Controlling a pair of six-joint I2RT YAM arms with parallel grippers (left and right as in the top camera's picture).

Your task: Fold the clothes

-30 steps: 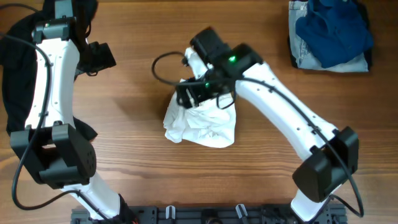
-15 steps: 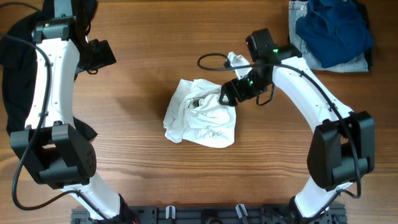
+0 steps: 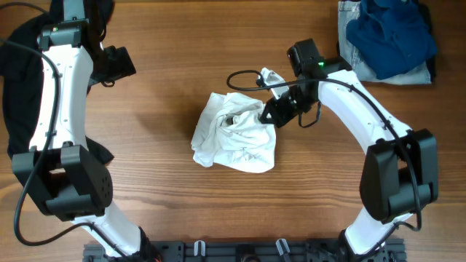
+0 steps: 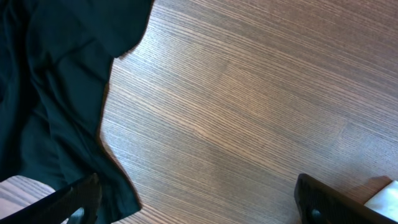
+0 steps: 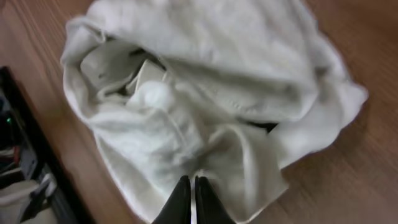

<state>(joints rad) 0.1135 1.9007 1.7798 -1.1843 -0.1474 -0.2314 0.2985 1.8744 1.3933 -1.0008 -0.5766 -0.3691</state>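
The right jaws are closed to a hairline gap, tips at the right-hand edge of the white T-shirt [image 3: 234,142], with no cloth seen between them. The left jaws stand wide open and empty, well to the left of the T-shirt, over bare bench [image 4: 249,112] beside the black garment [image 4: 50,93]. The T-shirt lies crumpled mid-bench. Hazard: advancing with closed jaws would likely shove the heap instead of gripping it, and a blind pinch may take several layers, leaving the garment bunched.
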